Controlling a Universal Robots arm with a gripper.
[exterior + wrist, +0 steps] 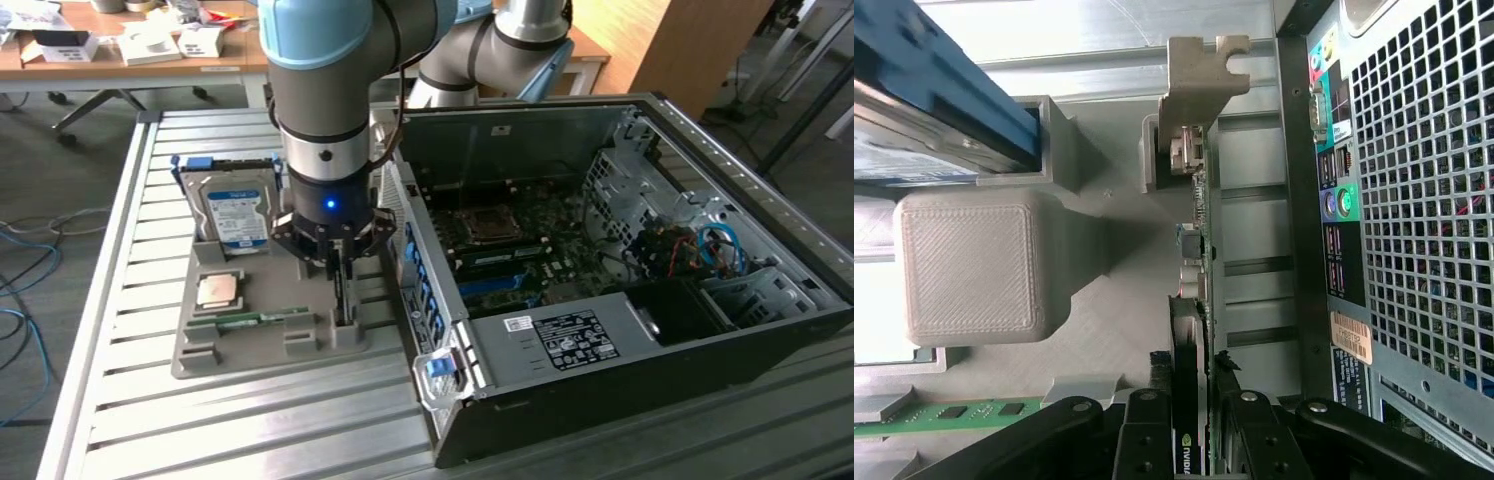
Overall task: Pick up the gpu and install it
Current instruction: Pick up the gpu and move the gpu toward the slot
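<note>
Grey tray [267, 350]: gpu [344, 300] upright in slot, left of centre in exterior view, beside computer case [574, 415].
Logo: Nvidia on gpu edge.
Jaws: gripper [336, 265] astride gpu; cannot tell if clamped.

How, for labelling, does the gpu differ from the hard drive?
The gpu is a thin card on edge; the hard drive is a boxy silver block with a blue-white label. The gpu sits under the gripper; the hard drive stands apart. Both stand in the grey tray.
</note>
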